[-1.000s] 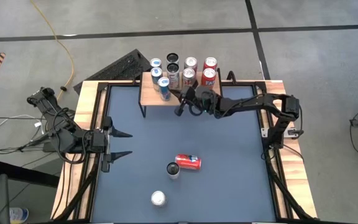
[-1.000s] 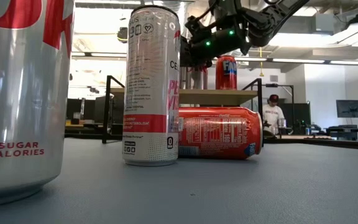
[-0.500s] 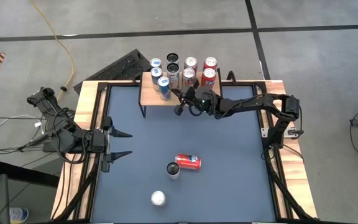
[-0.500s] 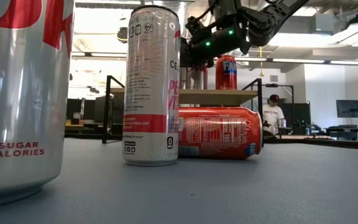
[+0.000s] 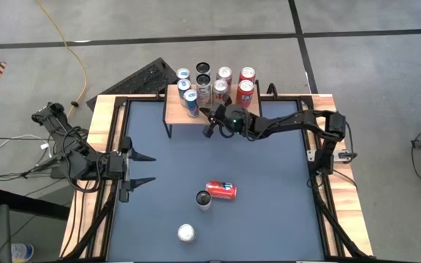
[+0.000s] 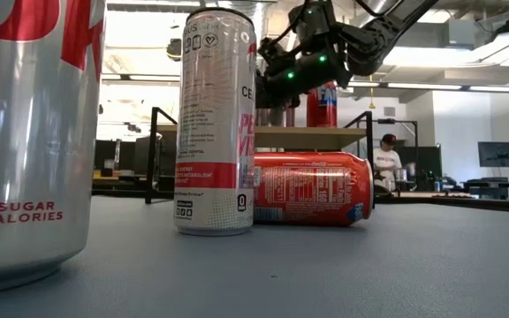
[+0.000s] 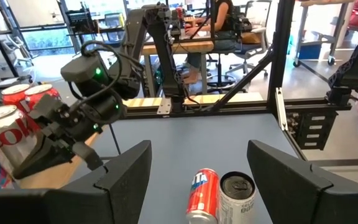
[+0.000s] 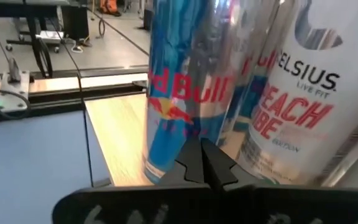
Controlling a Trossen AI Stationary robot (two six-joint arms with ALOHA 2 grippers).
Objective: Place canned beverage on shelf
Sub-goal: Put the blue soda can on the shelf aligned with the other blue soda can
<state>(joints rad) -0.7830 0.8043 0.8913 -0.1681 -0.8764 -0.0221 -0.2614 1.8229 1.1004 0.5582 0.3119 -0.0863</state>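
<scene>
Right gripper (image 5: 209, 121) shut, empty, at shelf (image 5: 175, 115) front edge, touching-close to blue can (image 5: 190, 103). Risk: nudging it over. Left gripper (image 5: 146, 169) open, far off.

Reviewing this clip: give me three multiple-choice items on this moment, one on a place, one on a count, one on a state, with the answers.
1. Where is the right gripper?
A. at the front edge of the shelf
B. over the table's near edge
C. off the table

2. How many cans are on the blue table top, off the shelf?
A. one
B. three
C. five

3. How does the red can on the table top lie?
A. upright
B. on its side
C. crushed flat

Answers: 1 A, the high view shows it by the cans on the shelf. 2 B, two stand and one lies. 3 B, the low view shows it lying lengthwise.
</scene>
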